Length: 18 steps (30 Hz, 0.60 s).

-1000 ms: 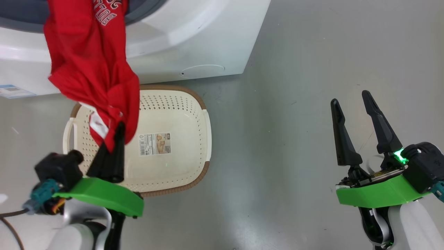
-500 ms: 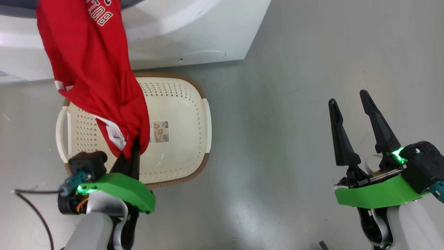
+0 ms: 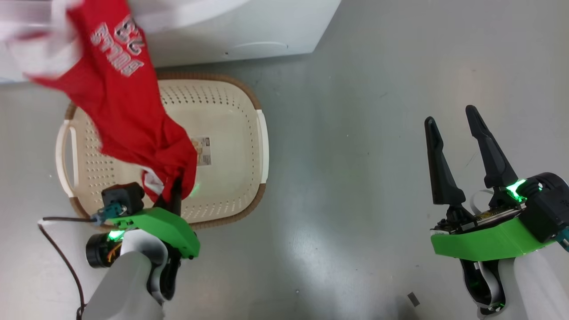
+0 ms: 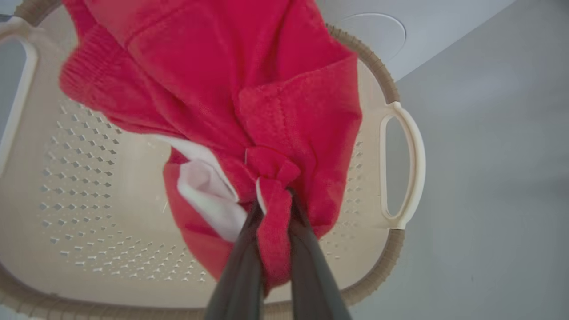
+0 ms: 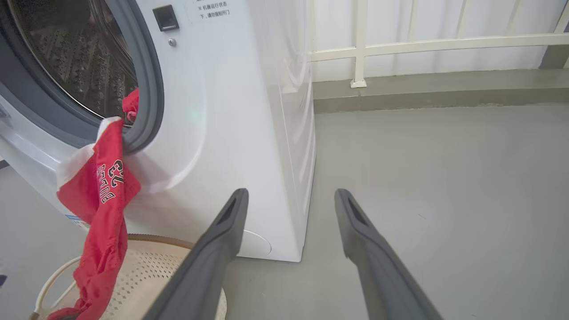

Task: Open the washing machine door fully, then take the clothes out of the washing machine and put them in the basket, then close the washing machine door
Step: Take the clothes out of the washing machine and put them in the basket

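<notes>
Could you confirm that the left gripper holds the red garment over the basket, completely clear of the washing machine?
Not clear: the right wrist view shows the clothes draped from the washing machine opening. The rest is right.

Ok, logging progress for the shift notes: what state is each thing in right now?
clothes, stretched from the drum opening to the left gripper, above the basket.
left gripper, shut on clothes.
right gripper, open, empty.
washing machine, drum opening uncovered.
basket, upright on floor.
</notes>
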Motion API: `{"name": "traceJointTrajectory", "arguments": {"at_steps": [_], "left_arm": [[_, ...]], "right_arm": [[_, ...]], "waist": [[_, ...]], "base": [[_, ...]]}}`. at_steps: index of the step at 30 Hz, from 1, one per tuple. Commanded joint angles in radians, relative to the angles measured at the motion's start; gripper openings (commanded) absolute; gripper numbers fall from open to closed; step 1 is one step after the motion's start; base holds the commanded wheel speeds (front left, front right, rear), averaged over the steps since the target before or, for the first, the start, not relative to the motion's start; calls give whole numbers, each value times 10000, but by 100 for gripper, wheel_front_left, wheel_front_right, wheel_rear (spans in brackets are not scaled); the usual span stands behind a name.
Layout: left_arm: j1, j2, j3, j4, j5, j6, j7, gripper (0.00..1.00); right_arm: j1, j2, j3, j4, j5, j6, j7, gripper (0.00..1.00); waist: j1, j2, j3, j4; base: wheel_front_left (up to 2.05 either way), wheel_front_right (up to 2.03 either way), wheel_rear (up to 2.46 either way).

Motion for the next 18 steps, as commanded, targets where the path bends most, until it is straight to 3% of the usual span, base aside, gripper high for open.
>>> {"name": "traceJointTrajectory", "arguments": {"at_steps": [1, 10, 18], "left_arm": [[-10, 185, 189, 197, -47, -92, -169, 0], [-1194, -17, 123, 2540, -170, -550, -775, 0], [-1712, -139, 65, 3694, -315, -952, -1033, 0]], "right_arm": [[-30, -24, 180, -265, -96, 63, -63, 100], [-182, -24, 224, -274, -137, 63, -63, 100], [-250, -24, 289, -231, -87, 63, -63, 100]], "waist": [[0, -1, 139, 28], [0, -1, 405, 28], [0, -1, 483, -113]], "base": [[0, 0, 0], [0, 0, 0], [0, 0, 0]]}}
